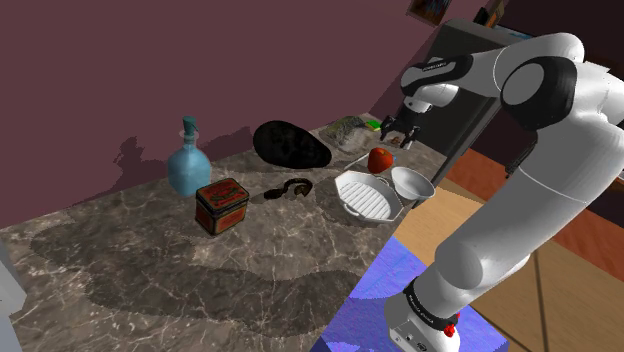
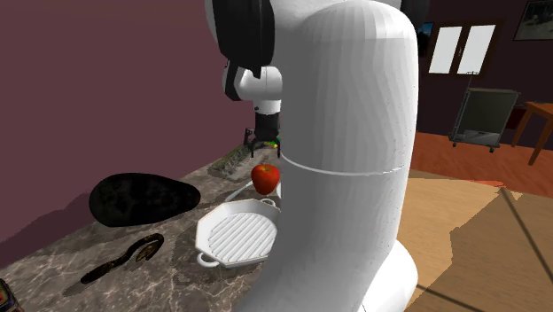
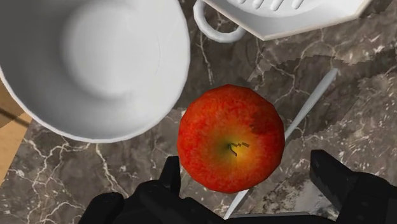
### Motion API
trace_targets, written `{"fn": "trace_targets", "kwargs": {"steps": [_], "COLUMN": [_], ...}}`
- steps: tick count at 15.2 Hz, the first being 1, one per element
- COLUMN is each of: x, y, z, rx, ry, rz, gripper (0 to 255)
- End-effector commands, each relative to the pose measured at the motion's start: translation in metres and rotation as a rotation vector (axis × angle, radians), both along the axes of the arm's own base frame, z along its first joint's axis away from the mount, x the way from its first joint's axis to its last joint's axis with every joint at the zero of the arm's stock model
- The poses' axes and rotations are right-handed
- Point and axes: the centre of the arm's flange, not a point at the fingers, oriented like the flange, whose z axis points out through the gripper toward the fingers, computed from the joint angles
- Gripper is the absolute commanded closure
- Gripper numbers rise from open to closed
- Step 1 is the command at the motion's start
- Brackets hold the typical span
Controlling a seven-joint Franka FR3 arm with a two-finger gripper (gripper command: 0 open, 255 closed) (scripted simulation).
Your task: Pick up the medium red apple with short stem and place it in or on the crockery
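Jaws stood apart, nothing clamped btwn them: the black gripper (image 3: 248, 167) hung over the apple (image 3: 230, 139), w/ one finger close by the fruit's edge and the other well clear of it, so no grip. Apple was round, red mottled w/ orange, yellowish in the dimple around a short dark stem, skin smooth and a bit glossy. It sat on the counter (image 1: 150, 270), a dark grey marble-looking top w/ pale veins. A thin pale line crossed the stone under the apple; couldn't tell what it was. Just beside the apple was the bowl (image 3: 95, 63), plain white, round, smooth inside, deep. Also near was the ridged dish (image 1: 368, 195), white, eight-sided, shallow, w/ parallel ribs on its floor and small loop handles. In the shoulder view the apple (image 1: 380, 159) lay just behind dish and bowl (image 1: 412, 183), gripper (image 1: 398, 135) above it. The bowl was right at the counter's edge, w/ tan wood floor (image 1: 570, 300) beyond, so little room that side. Toward the shoulder view's left the top was busier: a curled dark utensil (image 1: 288, 190), a black lump (image 1: 290, 147) w/ a rounded, irregular outline, a boxy red tin (image 1: 221, 205) and a blue bottle (image 1: 188, 160) w/ bulbous body and narrow neck, all well apart from the apple. Nearer the camera the marble lay open.
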Motion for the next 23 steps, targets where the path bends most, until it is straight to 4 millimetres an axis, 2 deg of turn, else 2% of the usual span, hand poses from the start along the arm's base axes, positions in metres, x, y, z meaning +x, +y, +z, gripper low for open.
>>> {"fn": "trace_targets", "kwargs": {"steps": [1, 5, 12, 13, 22, 23], "x": [0.001, 0.002, 0.002, 0.002, 0.002, 0.002], "y": [-0.001, -0.001, -0.001, -0.001, -0.001, -0.001], "z": [-0.011, -0.03, -0.03, -0.03, -0.03, -0.025], "rx": [0.0, 0.0, 0.0, 0.0, 0.0, 0.0], "ry": [-0.001, -0.001, -0.001, -0.001, -0.001, -0.001], "rz": [-0.002, -0.002, -0.002, -0.002, -0.002, -0.002], "gripper": [0, 0, 0, 255, 255, 255]}}
